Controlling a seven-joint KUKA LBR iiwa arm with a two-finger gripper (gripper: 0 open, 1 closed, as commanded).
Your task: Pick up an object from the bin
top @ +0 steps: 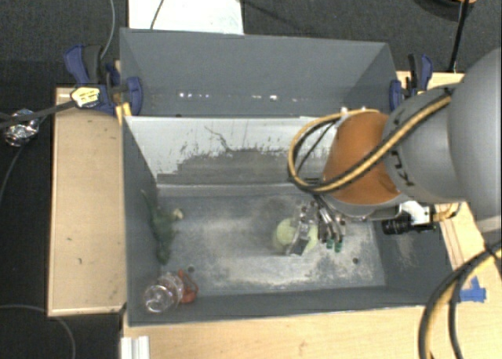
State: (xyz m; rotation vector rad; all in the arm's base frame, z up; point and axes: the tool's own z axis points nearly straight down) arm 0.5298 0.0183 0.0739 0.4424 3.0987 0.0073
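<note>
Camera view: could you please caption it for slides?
End effector low beside a pale green round thing in the grey bin.

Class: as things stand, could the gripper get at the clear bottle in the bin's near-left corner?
Probably yes. The gripper hangs by a pale ball, and bare bin floor lies between it and the bottle. The corner may crowd it, though.

Grey arm (471, 138) reaches in from right; orange-covered wrist (357, 157) pitched down, gripper (314, 233) low near bin floor.

A pale green rounded thing (283, 234) lies partly hidden under the arm (439, 146).
</note>
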